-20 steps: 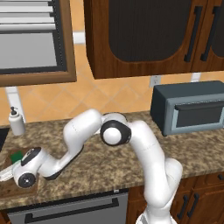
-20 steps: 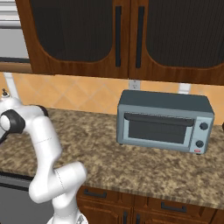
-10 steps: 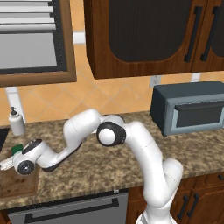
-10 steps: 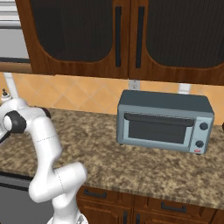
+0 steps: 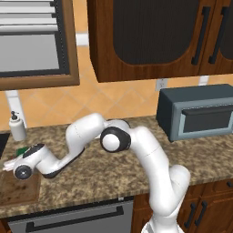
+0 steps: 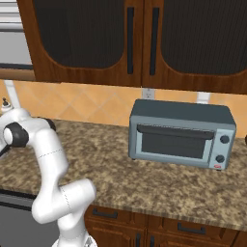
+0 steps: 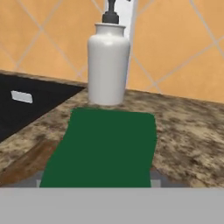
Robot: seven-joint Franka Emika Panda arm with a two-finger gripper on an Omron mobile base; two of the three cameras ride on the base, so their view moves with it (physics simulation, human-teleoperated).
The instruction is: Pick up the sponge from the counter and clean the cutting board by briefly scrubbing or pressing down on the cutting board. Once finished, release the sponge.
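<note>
The sponge [image 7: 103,146] shows its dark green top low in the middle of the hand view, between the two grey fingertips [image 7: 155,176] of my gripper [image 7: 98,180], which is shut on it. In the left base view the gripper [image 5: 16,155] is far left, with the sponge [image 5: 20,150] as a green patch at its tip. It hangs just over the far edge of the brown stained cutting board [image 5: 18,190]. A corner of the cutting board [image 7: 24,164] lies below and left of the sponge. The granite counter [image 5: 104,177] carries both.
A white soap dispenser [image 7: 108,65] stands right behind the sponge, against the tiled wall; it is also at the far left [image 5: 17,127]. A black sunken area [image 7: 26,105] lies left of it. A grey toaster oven [image 6: 181,132] sits far right on the counter.
The hand has risen a little and drawn back from the board's surface with the sponge in it. The forearm has lifted with it.
</note>
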